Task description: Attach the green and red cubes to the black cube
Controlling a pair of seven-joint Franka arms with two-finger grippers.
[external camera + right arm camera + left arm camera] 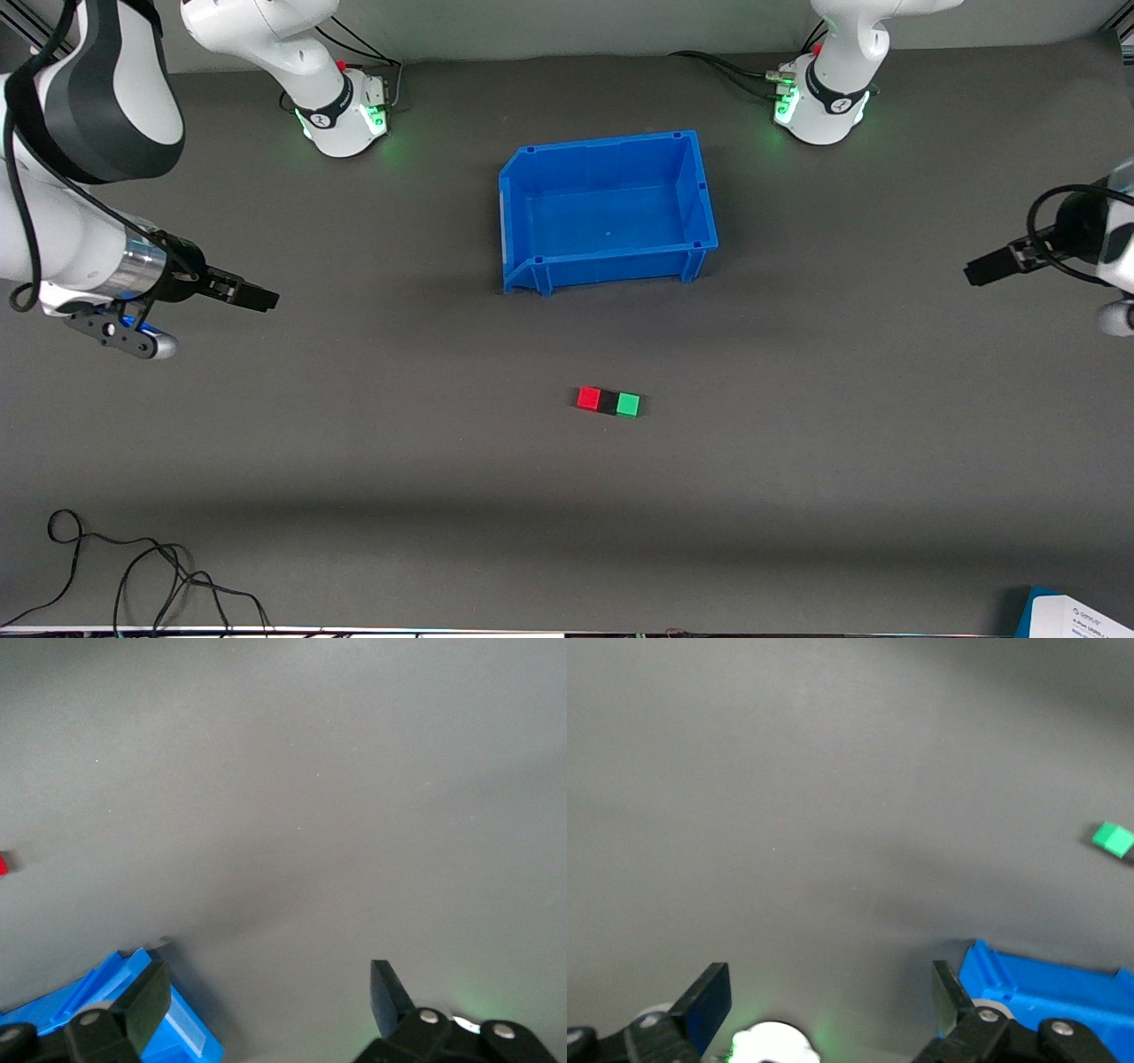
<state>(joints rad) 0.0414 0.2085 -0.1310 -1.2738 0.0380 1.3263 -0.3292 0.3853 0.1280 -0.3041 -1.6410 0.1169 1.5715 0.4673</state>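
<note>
Cubes sat joined mid-table: red cube (588, 398), black cube (608, 401), green cube (628, 405). My left pincer (974, 270) and right pincer (266, 299) waited spread at the table's ends.

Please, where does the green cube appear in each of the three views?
Front view: green cube at the row's end toward the left arm, touching the black cube, nearer the camera than the bin.
Left wrist view: at the picture's edge.
Right wrist view: not in it.
Shared landmark: the bin.

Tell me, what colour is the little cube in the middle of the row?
Black: the tiny matte black cube sits between the red and green ones, clearest in the front view.
</note>
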